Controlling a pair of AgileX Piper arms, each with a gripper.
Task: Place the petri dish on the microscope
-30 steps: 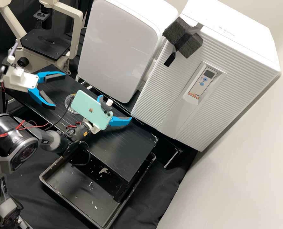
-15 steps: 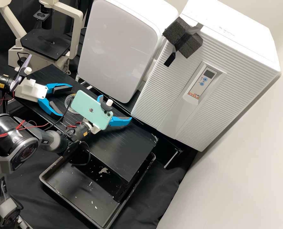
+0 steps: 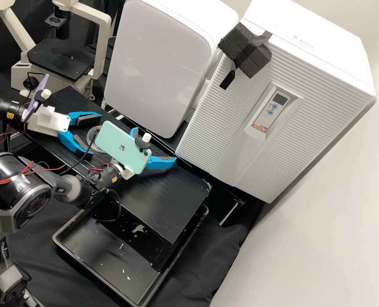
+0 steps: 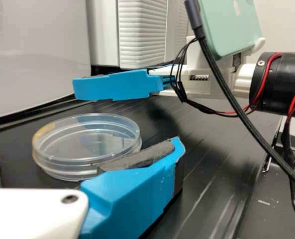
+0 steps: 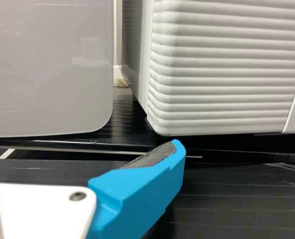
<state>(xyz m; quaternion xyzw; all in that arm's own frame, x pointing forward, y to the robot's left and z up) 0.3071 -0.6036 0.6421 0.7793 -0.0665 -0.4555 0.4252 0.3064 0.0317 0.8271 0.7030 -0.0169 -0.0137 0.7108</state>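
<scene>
In the high view my left gripper (image 3: 96,135) stands open low over the bench, its fingertips close to the clear petri dish (image 3: 90,137), partly hidden by a cable and the phone. The left wrist view puts the dish (image 4: 87,142) flat on the bench between the spread fingers of the left gripper (image 4: 85,152). My right gripper (image 3: 157,147) is open beyond the dish, behind the green phone; its own view shows the right gripper (image 5: 85,144) with nothing between its fingers. The microscope (image 3: 61,59) stands at the back left, its black stage bare.
A white panelled box (image 3: 161,64) and a ribbed white cabinet (image 3: 223,119) line the bench's far side. A black tray (image 3: 99,264) lies below the bench's near edge. The right arm's black cable (image 4: 237,104) hangs near the dish.
My left gripper has moved right and slightly down in the high view, to the dish, staying open. The right arm and the dish have kept still.
</scene>
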